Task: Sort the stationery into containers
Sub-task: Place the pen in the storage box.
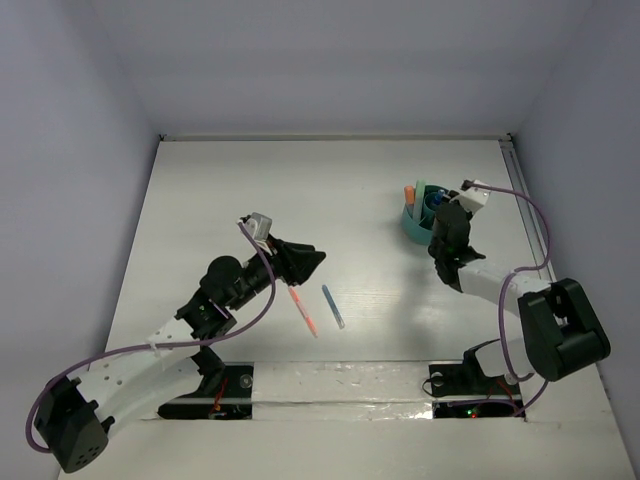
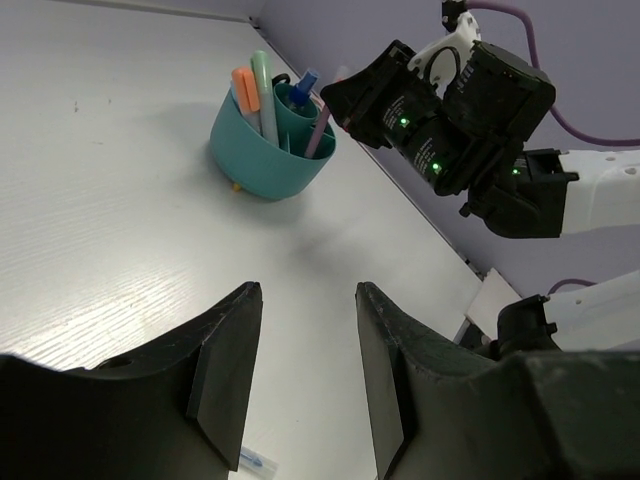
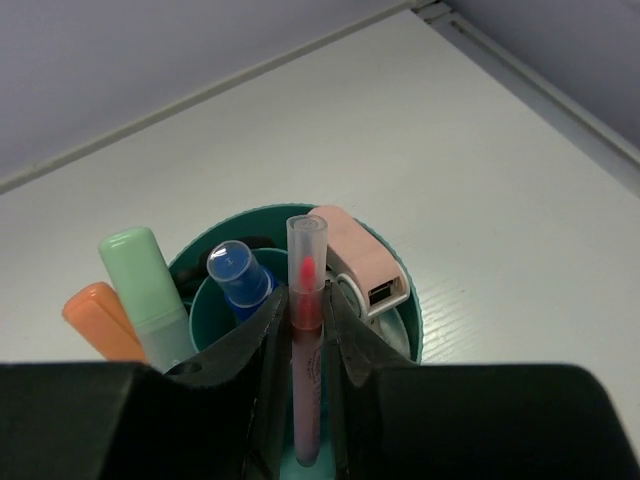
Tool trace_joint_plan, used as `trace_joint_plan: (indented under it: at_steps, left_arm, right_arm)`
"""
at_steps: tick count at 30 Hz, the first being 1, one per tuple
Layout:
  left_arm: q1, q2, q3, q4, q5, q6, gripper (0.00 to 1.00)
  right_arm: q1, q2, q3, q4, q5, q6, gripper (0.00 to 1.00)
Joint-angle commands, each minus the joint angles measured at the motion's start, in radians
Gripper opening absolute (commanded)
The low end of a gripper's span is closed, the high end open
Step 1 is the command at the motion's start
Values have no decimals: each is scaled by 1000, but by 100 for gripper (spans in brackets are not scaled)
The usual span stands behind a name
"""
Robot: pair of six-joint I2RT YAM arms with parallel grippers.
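An orange pen [image 1: 303, 310] and blue pen [image 1: 333, 307] lie on the surface [image 1: 250, 180] near the left end effector [image 2: 308, 296], which is half open and empty. The right end effector [image 3: 303, 325] grips a clear-capped pen [image 3: 306, 250] standing in the teal cup [image 1: 410, 228].

— What's in the round teal plastic cup [image 2: 260, 165]?
— An orange marker [image 2: 243, 90], a pale green marker [image 2: 262, 90] and a blue cap [image 2: 306, 80]. The right arm's black fingers [image 2: 347, 100] pinch a slim pink pen [image 2: 321, 133] there.
— The left fingers [image 2: 225, 370]?
— Apart above the white tabletop [image 2: 100, 200].
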Motion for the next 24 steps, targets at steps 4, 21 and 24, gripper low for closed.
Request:
trace_joint_plan:
  at_steps: [4, 21, 24]
  left_arm:
    - [3, 3, 5, 66, 12, -1, 39]
    - [3, -23, 17, 32, -14, 16, 38]
    - [3, -23, 22, 35, -17, 18, 38]
  right_arm:
    - [-6, -85, 5, -106, -54, 130, 25]
    - [-6, -136, 71, -380, -131, 221, 67]
    - [-6, -176, 67, -399, -135, 213, 83]
